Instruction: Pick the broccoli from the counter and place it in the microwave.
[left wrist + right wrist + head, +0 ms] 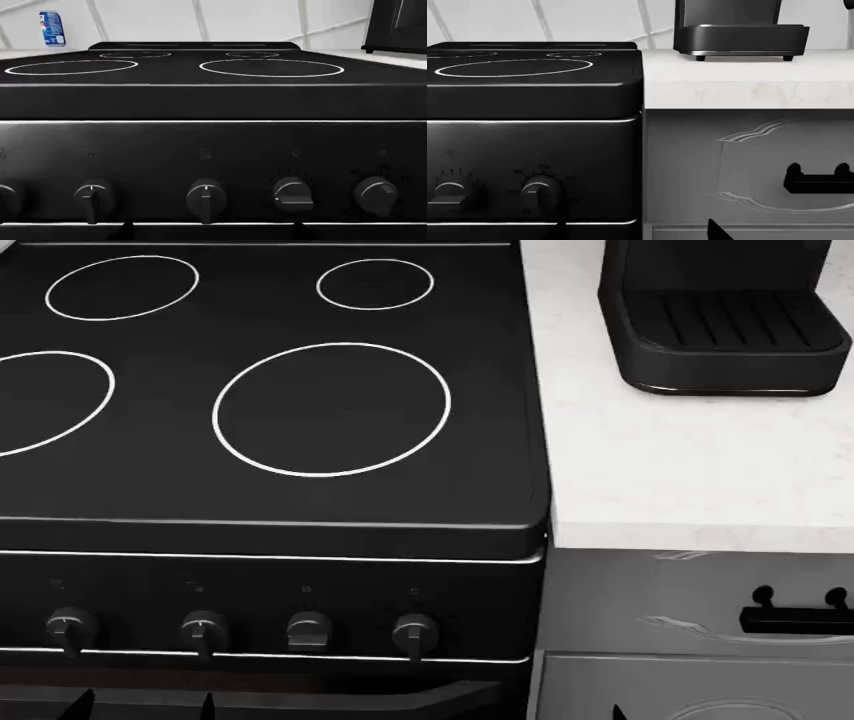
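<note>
no broccoli visible; counter (667, 470) beside stove (267, 390), tools barely showing.

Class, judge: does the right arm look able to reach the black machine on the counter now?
Probably, yes: the right hand sits low before the drawer and must rise over the counter edge; nothing visible blocks the black machine.

A black appliance (737, 32) stands on the counter (747, 80) beside the stove (534, 100).
</note>
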Controlling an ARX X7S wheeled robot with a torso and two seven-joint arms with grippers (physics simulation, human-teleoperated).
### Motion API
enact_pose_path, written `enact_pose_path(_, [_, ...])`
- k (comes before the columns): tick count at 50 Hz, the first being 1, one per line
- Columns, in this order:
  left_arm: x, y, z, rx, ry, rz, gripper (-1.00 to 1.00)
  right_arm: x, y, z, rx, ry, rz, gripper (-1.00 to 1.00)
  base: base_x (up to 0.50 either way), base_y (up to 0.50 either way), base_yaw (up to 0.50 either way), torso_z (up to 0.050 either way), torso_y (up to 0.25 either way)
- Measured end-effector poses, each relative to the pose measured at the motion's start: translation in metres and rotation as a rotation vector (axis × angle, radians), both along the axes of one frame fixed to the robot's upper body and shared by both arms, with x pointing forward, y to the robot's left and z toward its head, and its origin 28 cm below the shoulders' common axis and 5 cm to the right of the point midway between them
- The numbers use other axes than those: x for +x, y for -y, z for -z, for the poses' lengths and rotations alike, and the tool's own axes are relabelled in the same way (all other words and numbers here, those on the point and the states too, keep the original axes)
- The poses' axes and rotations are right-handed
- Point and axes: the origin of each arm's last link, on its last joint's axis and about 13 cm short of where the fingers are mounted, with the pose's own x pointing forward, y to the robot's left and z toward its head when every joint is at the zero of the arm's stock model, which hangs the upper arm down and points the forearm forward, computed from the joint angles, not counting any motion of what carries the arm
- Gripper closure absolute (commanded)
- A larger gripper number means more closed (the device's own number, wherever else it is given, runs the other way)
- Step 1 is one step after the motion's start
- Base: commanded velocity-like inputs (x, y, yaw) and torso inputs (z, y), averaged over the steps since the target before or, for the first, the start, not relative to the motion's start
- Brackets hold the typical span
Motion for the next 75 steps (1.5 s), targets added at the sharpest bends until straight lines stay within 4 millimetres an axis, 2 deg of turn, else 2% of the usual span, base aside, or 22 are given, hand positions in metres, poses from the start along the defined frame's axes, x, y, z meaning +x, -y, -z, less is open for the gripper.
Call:
enact_pose_path(13, [0.002,0.0,-0.001,0.007,-0.002,-0.008,-1.0,0.001,-0.001,0.0,-0.006,-0.003,-0.003,-1.0,0.0,0.0,0.0,0.003,0.0])
enact_pose_path(56, [0.001,-0.001,-0.007,-0.041,-0.008,0.026,-1.0,0.002,0.0,-0.004,-0.005,-0.002,0.001,-1.0,0.0,0.0,0.0,0.047,0.0])
enact_pose_path(58, [0.002,-0.003,-0.014,-0.046,-0.005,0.02,-1.0,0.003,0.002,-0.011,-0.008,0.006,0.006,-1.0,0.0,0.0,0.0,0.0,0.0])
enact_pose_path(61, [0.004,-0.008,-0.033,-0.066,0.015,0.012,-1.0,0.007,0.007,-0.035,-0.007,0.038,0.014,-1.0,0.0,0.0,0.0,0.0,0.0])
enact_pose_path(69, [0.007,-0.032,-0.11,-0.134,0.118,0.006,-1.0,0.008,0.027,-0.118,0.019,0.141,0.039,-1.0,0.0,0.0,0.0,0.0,0.0])
enact_pose_path(75, [-0.004,-0.04,-0.158,-0.159,0.184,0.047,-1.0,-0.004,0.038,-0.167,0.046,0.211,0.045,-1.0,0.0,0.24,0.0,0.0,0.0])
